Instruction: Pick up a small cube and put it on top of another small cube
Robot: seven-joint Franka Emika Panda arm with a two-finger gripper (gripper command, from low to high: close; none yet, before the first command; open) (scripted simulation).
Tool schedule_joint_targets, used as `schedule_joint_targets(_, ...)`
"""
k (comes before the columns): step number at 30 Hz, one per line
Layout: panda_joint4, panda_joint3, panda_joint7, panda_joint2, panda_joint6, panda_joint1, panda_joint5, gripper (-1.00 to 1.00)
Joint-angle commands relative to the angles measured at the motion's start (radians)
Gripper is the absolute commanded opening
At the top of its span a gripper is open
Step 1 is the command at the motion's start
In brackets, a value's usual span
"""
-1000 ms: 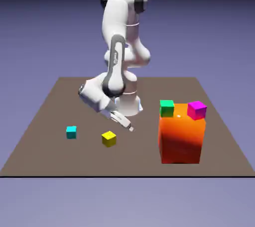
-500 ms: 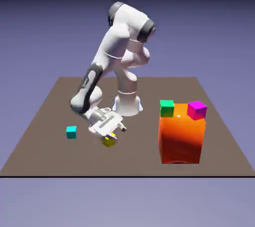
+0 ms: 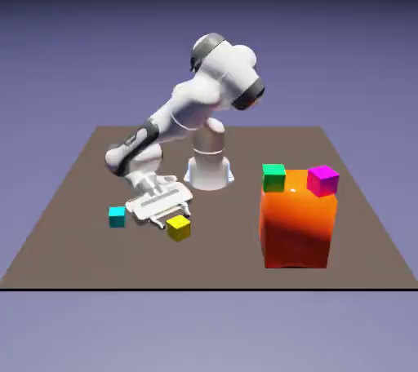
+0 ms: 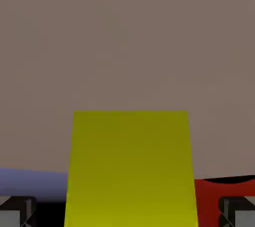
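The small yellow cube [image 3: 178, 227] rests on the brown table [image 3: 73, 199], left of the middle in the exterior view. My gripper [image 3: 172, 217] lies low and nearly flat against the table, reaching the cube from behind. In the hand view the yellow cube [image 4: 130, 166] fills the space between the two grey fingertips [image 4: 17, 212], which stand apart from its sides, so the gripper [image 4: 128, 215] is open around it. The small green cube [image 3: 273, 177] sits on the top left corner of the big orange block [image 3: 298, 228].
A small magenta cube [image 3: 322, 179] sits on the orange block's top right corner. A small cyan cube [image 3: 117, 216] lies on the table just left of the hand. The orange block [image 4: 224, 188] also shows as a red patch at the hand view's lower right.
The arm has swung down and toward the exterior view's left. The hand dropped to table height and now frames the yellow cube. The jaws stayed open and no cube moved.
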Motion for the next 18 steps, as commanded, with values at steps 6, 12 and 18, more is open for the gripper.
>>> schedule_joint_targets(6, -0.039, -0.145, -0.017, 0.001, -0.064, -0.001, -0.141, -1.0)
schedule_joint_targets(12, 0.008, -0.017, -0.136, -0.12, -0.027, 0.027, -0.312, -1.0)
schedule_joint_targets(18, 0.175, 0.2, -0.074, -0.241, 0.0, -0.084, -0.504, -1.0)
